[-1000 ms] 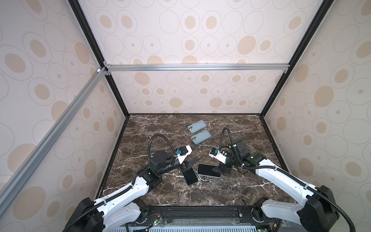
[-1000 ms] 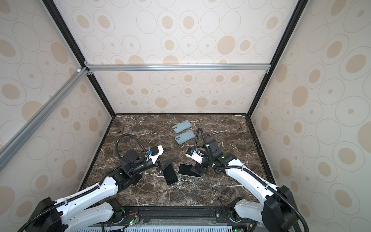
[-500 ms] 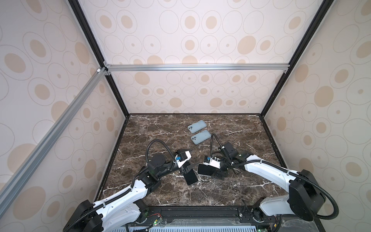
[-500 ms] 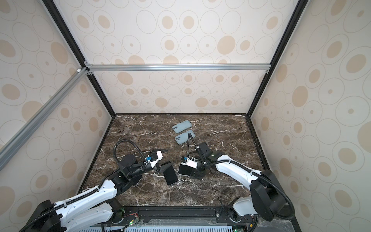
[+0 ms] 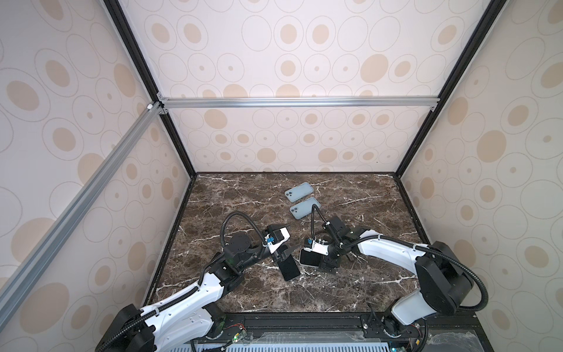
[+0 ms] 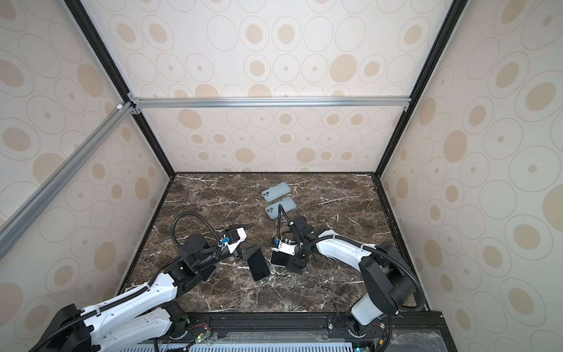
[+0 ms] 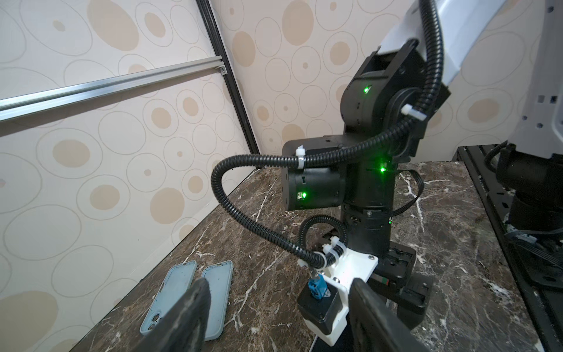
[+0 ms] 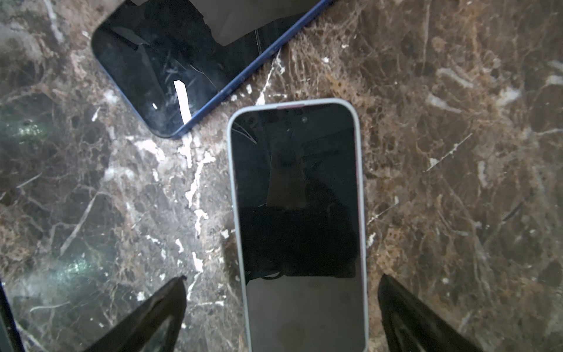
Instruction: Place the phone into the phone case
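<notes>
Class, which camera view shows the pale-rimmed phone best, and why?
The right wrist view: the pale-rimmed phone fills the middle, screen up, with the right gripper open either side. In both top views it shows one small end, the rest hidden under that gripper. The left wrist view misses it.

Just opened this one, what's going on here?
Both hands are open and hold nothing. The right hand hovers over a pale-rimmed phone lying screen-up on the marble table, apparently in a case. The left hand is beside a blue-edged phone, uncased. Two pale blue cases lie at the back.
</notes>
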